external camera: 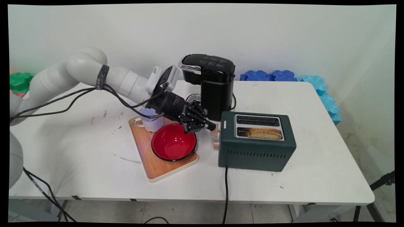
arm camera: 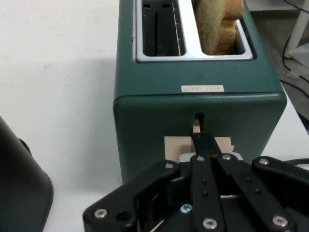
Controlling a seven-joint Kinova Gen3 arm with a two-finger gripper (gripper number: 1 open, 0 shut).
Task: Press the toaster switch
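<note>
Toaster lever (external camera: 215, 132), a tan tab on the end face of the green toaster (external camera: 256, 152), is lying directly under the tips of the gripper (external camera: 212, 127). I am viewing it along the hand, where the gripper (arm camera: 197, 140) is meeting the lever (arm camera: 219, 145) near the top of the vertical slot in the toaster (arm camera: 193, 101). The jaws are closed together to a single point, gripping nothing and bearing on the tab's top. Just beyond the jaws, a slice of toast (arm camera: 217, 24) is standing in one slot, while the other slot is empty. Below the jaws a round tan knob (external camera: 216, 144) is sitting clear of them. Behind the jaws a red bowl (external camera: 173, 142) and a pale mug (external camera: 153, 124) are resting on a wooden board (external camera: 157, 170), with a black coffee machine (external camera: 214, 85) to one side. In my judgement, good contact is depending on keeping the tips centred on the tab and moving in line with the slot, since the narrow closed tips could slip off its edge.
</note>
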